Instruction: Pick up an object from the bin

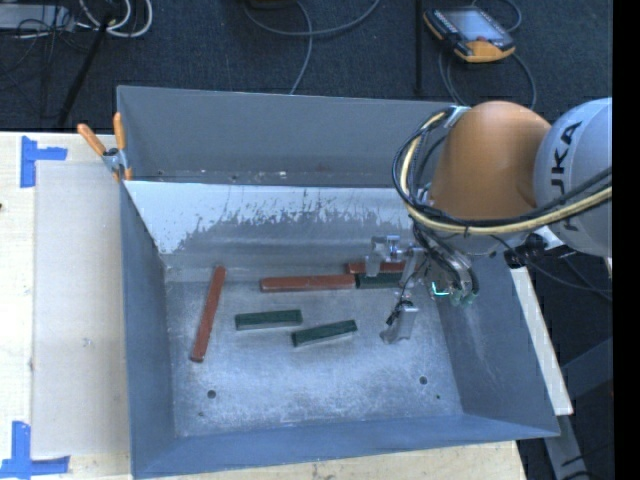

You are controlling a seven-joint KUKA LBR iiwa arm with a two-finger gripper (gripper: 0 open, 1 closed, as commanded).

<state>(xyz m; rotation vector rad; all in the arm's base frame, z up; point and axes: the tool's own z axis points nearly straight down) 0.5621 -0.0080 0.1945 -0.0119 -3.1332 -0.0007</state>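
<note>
straddling slim dark green bar [382, 280], hand [393, 290] spread

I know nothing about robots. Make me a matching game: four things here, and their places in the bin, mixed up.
Things:
1. slanted red-brown stick
2. level red-brown stick
3. left dark green bar
4. gripper

Places:
a. right side of the bin floor
b. middle, farthest back of the four
c. far left of the floor
d. just in front of the level stick

Pairs: 1-c, 2-b, 3-d, 4-a
</note>
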